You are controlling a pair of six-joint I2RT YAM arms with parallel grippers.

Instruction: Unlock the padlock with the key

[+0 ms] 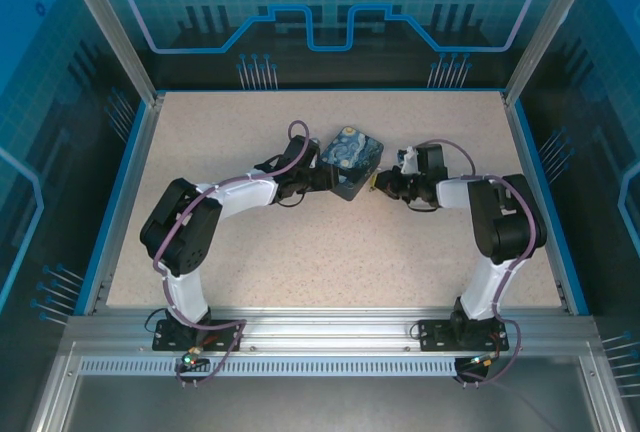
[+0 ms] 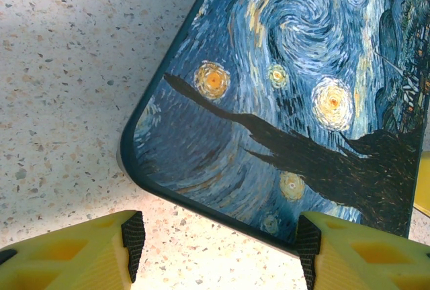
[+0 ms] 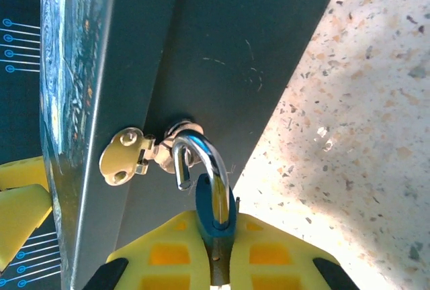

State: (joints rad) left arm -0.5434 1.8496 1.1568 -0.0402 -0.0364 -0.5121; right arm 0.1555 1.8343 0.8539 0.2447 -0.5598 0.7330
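Note:
A small padlock (image 3: 215, 201) with a blue body and a chrome shackle (image 3: 201, 150) hangs from the metal hasp (image 3: 124, 157) on the dark side of a box (image 1: 352, 157) printed with blue swirls and yellow stars. The shackle's short end stands free of the body, hooked through the hasp's loop. My right gripper (image 3: 218, 253) is shut on the padlock's body, right of the box (image 3: 201, 41). The key is hidden. My left gripper (image 2: 218, 246) is open at the box's (image 2: 289, 102) near-left corner, with its right pad (image 2: 308, 243) against the box's edge and only table between the fingers.
The box lies mid-table on the speckled beige tabletop (image 1: 300, 252), with both arms reaching in from either side. Blue walls and aluminium posts (image 1: 110, 32) ring the table. One of the left gripper's yellow fingers (image 3: 20, 203) shows past the box.

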